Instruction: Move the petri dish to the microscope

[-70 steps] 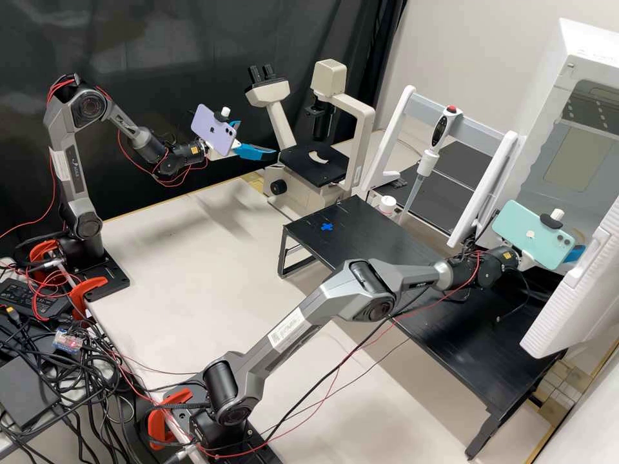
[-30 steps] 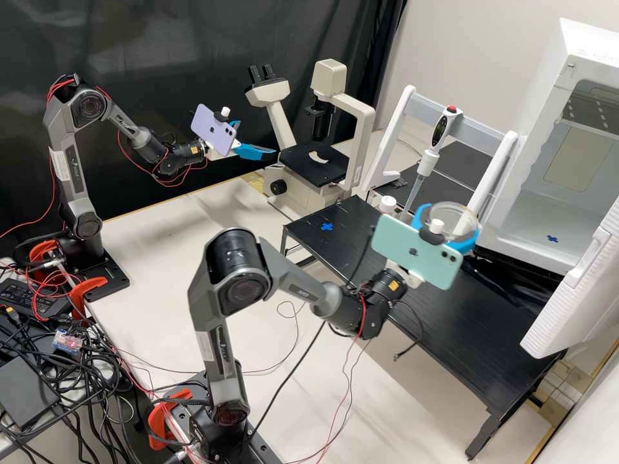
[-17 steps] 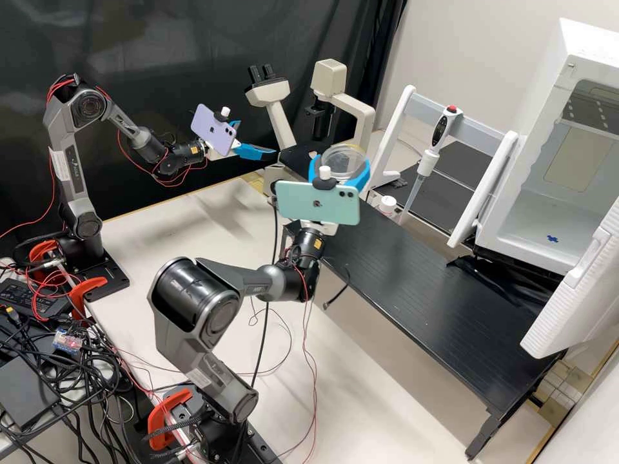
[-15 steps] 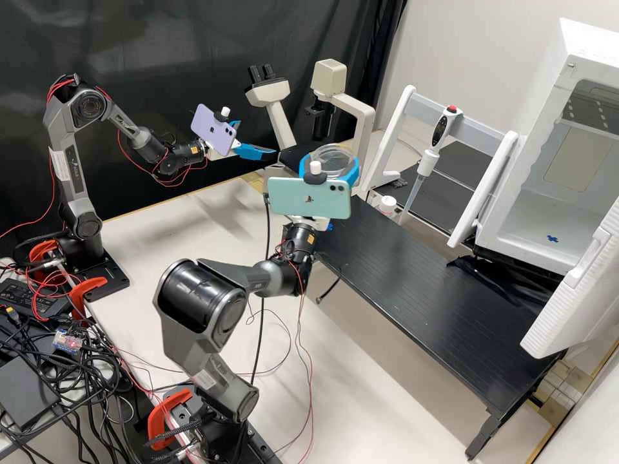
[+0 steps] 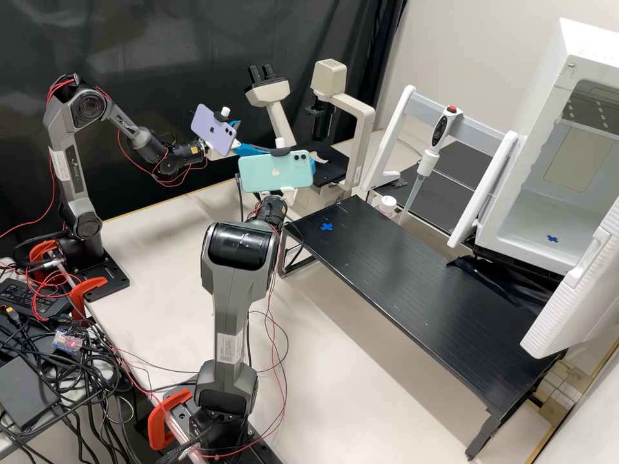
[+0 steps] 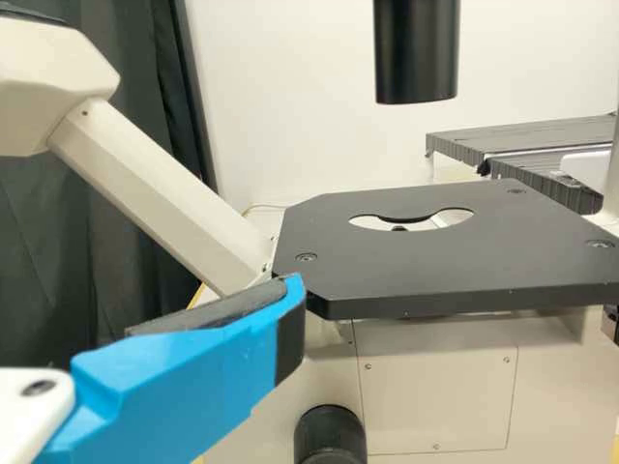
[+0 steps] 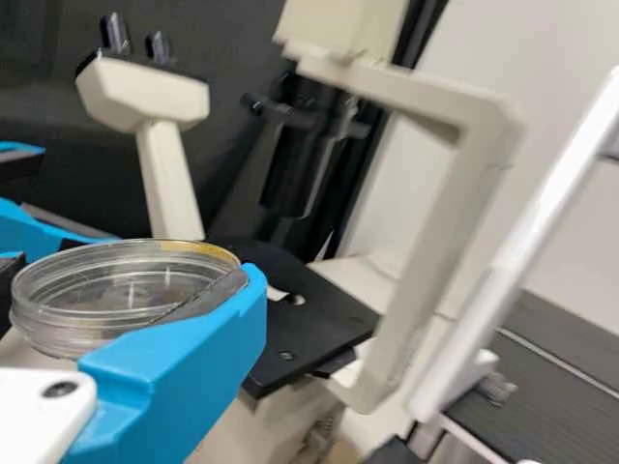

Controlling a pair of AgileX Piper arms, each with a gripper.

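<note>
Right gripper (image 7: 131,275) clamped on your petri dish (image 7: 116,263) by the sides, near level, likely to suit that flat microscope stage (image 6: 435,266); your left gripper (image 5: 253,136) hangs spread, empty.

You see a logo on the purple phone (image 5: 213,131) left of the microscope (image 5: 361,125) and one on the teal phone (image 5: 275,172) before it. Blue crosses mark the black rack (image 5: 412,270) near it and the white cabinet's floor (image 5: 532,222), well right of it.
</note>
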